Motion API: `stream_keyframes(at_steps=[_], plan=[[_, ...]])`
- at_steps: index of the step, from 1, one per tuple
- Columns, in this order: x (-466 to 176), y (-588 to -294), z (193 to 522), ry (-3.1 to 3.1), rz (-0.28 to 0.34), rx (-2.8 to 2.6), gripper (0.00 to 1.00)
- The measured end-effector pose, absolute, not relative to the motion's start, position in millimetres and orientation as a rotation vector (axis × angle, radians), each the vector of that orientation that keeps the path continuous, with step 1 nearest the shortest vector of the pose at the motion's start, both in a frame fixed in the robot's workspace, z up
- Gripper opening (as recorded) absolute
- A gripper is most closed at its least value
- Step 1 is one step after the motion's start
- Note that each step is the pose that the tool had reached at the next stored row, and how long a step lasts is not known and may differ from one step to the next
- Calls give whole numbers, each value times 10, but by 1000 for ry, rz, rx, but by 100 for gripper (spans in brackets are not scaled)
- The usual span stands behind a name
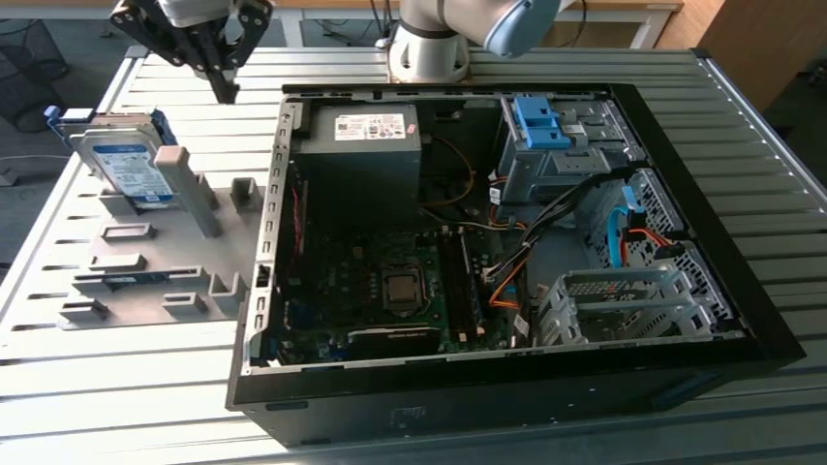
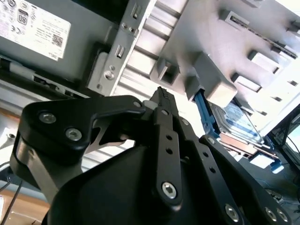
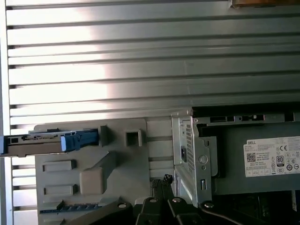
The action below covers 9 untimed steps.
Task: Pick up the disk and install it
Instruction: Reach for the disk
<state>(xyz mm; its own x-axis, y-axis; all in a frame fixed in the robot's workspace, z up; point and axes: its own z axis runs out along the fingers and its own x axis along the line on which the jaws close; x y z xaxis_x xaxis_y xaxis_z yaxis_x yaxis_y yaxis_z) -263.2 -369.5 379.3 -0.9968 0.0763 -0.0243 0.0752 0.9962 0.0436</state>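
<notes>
The disk is a silver hard drive with a white-and-blue label and blue side rails. It leans upright in a grey holder plate at the exterior view's left, outside the computer case. Both wrist views catch it edge-on, as the disk and the disk. My gripper hangs above the table beyond the holder plate, up and to the right of the disk, apart from it. Its black fingertips meet with nothing between them, as my gripper and my gripper show.
An open computer case lies on the slatted metal table. Inside are a grey power-supply box, a blue latch piece, cables, and an empty metal drive cage. The arm's base stands behind the case.
</notes>
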Motion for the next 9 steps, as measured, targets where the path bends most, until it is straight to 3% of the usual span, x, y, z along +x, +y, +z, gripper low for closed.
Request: stream_keyframes(at_steps=[9], plan=[[-2912,-3620,3751,3115,66,119,11]])
